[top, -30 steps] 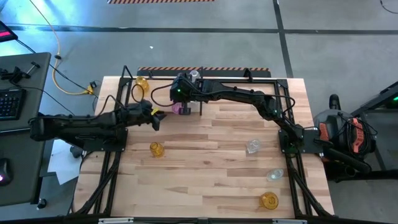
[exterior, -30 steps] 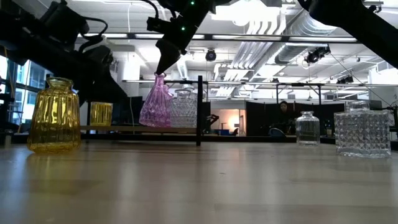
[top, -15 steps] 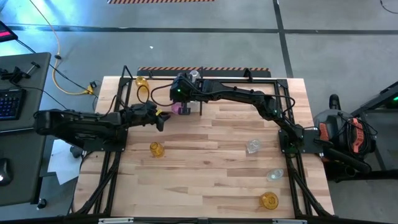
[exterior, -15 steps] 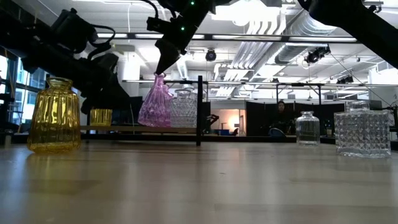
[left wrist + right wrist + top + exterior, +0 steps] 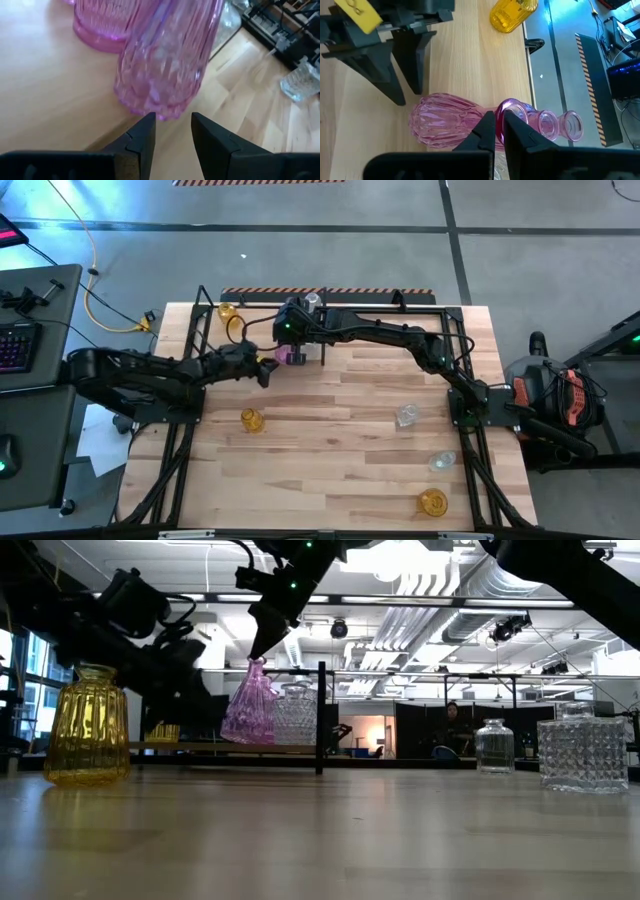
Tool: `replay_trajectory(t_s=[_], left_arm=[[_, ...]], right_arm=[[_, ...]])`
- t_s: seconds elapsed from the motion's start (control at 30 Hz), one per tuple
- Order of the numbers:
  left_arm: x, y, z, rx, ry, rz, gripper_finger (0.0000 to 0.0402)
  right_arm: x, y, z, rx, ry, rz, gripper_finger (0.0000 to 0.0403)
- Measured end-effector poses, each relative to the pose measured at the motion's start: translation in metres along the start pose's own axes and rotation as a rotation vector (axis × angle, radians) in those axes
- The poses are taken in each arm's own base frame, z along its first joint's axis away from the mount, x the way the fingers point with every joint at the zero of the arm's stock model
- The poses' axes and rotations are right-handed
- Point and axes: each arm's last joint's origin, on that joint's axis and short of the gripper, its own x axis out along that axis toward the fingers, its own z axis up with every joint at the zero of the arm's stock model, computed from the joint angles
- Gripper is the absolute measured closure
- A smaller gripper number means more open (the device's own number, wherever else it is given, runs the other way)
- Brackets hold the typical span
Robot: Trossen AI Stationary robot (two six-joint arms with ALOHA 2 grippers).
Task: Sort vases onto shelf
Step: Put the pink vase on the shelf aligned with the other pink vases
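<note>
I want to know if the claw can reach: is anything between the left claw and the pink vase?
No. In the left wrist view only bare pale wood lies between the open left gripper and the pink vase.

A keyboard point(image 5: 12, 348) sits on a dark desk point(image 5: 40, 290) at far left; a yellow cable point(image 5: 95, 290) trails across the floor.

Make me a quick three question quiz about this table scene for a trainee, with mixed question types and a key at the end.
1. True or false: the right claw grips the pink vase by its neck.
2. The left claw is: A open, B shut on a yellow vase.
3. What colour is the vase nearest the table's front edge?
Key: 1 true; 2 A; 3 amber-yellow.
</note>
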Motion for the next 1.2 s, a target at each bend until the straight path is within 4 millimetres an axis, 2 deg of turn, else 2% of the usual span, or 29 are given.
replay_trajectory(t_s=[0.43,1.2], left_arm=[[0.021,-0.009,0.016,0.043,0.022,-0.035,0.0284],[0.021,-0.006,0.013,0.038,0.043,0.013,0.0284]], right_arm=[[0.0,0.001,0.0,-0.003,0.0,-0.001,0.0403],[-0.001,0.004,0.002,-0.032,-0.008,0.013,0.0402]])
